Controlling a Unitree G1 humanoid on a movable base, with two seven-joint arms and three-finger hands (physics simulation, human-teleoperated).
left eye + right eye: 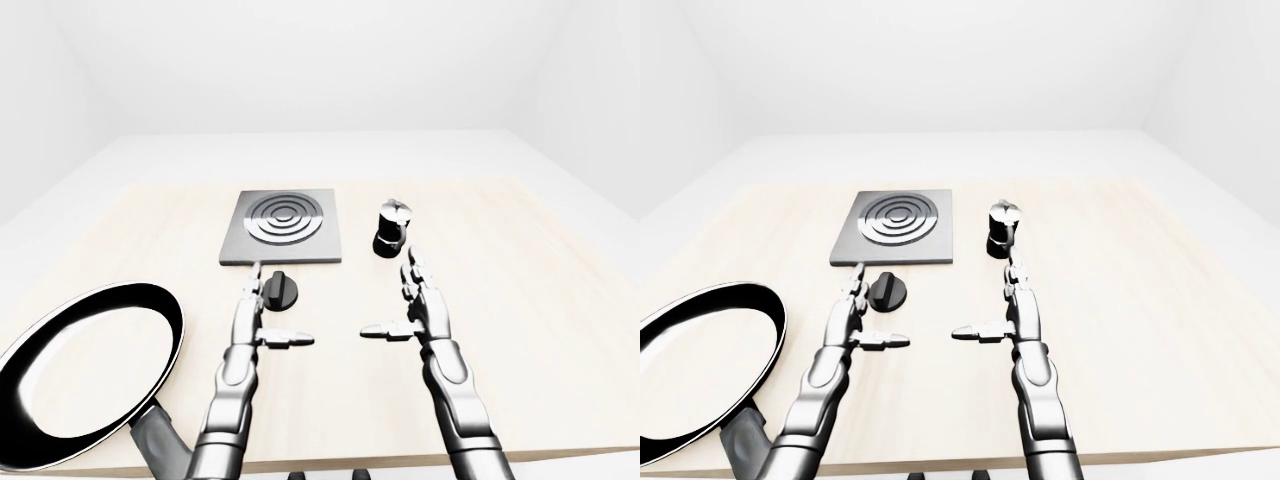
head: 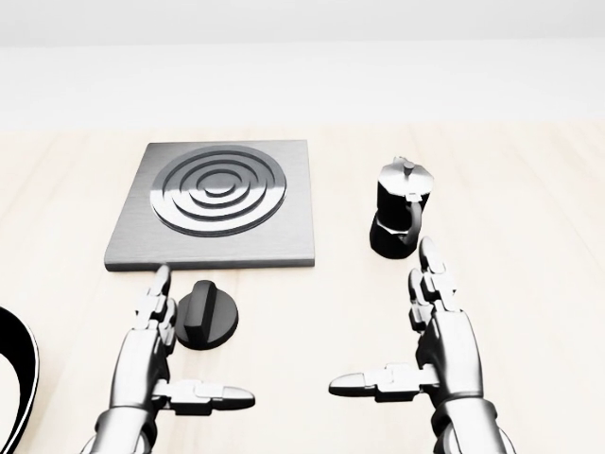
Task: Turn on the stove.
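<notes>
While the stove (image 2: 216, 205) lies flat on the table (image 2: 529, 284) with its black knob (image 2: 206, 314) just below, left hand (image 2: 151, 355) beside the knob and right hand (image 2: 442, 345) both spread wide, holding nothing.

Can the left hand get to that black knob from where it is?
Probably yes. The left hand is open right beside the knob, at its left in the head view, with nothing between them; the moka pot stands well off to the right.
</notes>
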